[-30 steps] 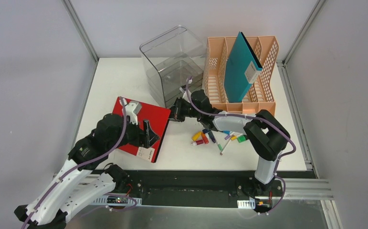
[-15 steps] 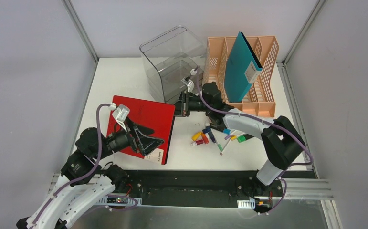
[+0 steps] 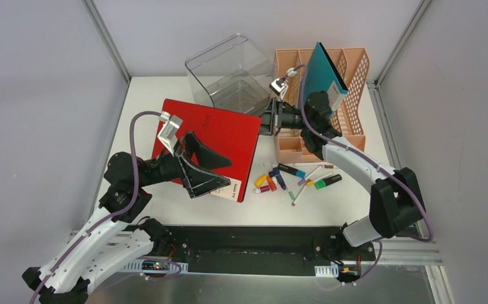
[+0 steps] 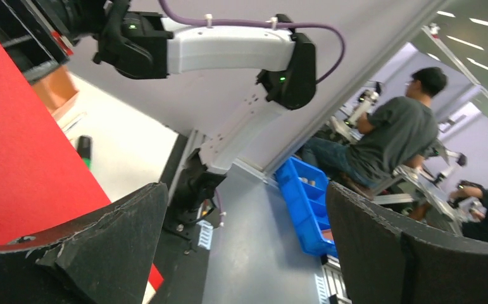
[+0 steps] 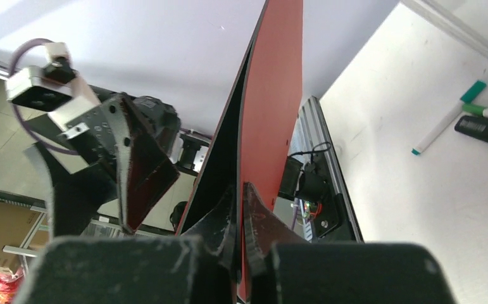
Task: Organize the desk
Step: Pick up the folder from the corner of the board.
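A red folder (image 3: 216, 142) hangs tilted above the white desk (image 3: 146, 104). My right gripper (image 3: 268, 120) is shut on its far right corner, and in the right wrist view the fingers of this gripper (image 5: 240, 190) pinch the folder's thin edge (image 5: 279, 95). My left gripper (image 3: 211, 168) stands wide open at the folder's near edge. In the left wrist view nothing lies between the fingers of the left gripper (image 4: 244, 196), and the red folder (image 4: 19, 145) is just outside the left finger.
A peach file rack (image 3: 349, 69) holding a teal folder (image 3: 317, 88) stands at the back right, just behind the right gripper. A clear plastic box (image 3: 228, 69) is at the back centre. Several markers (image 3: 292, 180) lie scattered under the right forearm.
The left gripper opened and let go of the red folder. The right gripper carried the folder up and to the right, toward the rack, and the left arm rose after it.
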{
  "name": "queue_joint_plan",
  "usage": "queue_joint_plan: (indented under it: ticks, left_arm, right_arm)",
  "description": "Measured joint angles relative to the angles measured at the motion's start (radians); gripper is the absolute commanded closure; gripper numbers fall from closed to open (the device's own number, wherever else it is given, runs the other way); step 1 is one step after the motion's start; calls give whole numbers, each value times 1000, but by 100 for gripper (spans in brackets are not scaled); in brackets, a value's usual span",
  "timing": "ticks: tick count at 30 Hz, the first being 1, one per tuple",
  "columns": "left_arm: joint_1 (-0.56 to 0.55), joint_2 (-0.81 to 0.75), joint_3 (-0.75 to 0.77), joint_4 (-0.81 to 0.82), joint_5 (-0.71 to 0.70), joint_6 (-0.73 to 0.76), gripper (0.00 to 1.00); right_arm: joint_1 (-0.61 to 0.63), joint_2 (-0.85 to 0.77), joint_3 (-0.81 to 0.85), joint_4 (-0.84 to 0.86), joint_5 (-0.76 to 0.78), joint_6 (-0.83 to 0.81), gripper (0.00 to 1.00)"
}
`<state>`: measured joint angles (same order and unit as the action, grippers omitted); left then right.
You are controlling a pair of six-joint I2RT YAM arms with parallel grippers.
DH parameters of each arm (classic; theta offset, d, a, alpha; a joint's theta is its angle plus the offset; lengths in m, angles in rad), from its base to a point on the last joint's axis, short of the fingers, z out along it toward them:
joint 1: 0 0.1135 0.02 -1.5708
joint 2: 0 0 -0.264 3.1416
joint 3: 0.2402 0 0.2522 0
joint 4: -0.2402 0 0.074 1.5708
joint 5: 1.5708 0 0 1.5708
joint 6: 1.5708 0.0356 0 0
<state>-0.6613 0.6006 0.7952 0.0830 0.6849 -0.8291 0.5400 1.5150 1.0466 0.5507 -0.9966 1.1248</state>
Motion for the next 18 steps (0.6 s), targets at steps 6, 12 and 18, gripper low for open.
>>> queue_joint_plan:
  ticks: [6, 12, 18]
  left_arm:
    - [0, 85, 22, 192, 131, -127, 1]
    - [0, 123, 37, 252, 223, -161, 1]
    - [0, 173, 39, 259, 240, -131, 1]
  right_arm:
    - [-148, -94, 47, 40, -68, 82, 100]
    - [-330, -168, 66, 174, -95, 205, 100]
    - [-513, -189, 66, 335, -108, 375, 100]
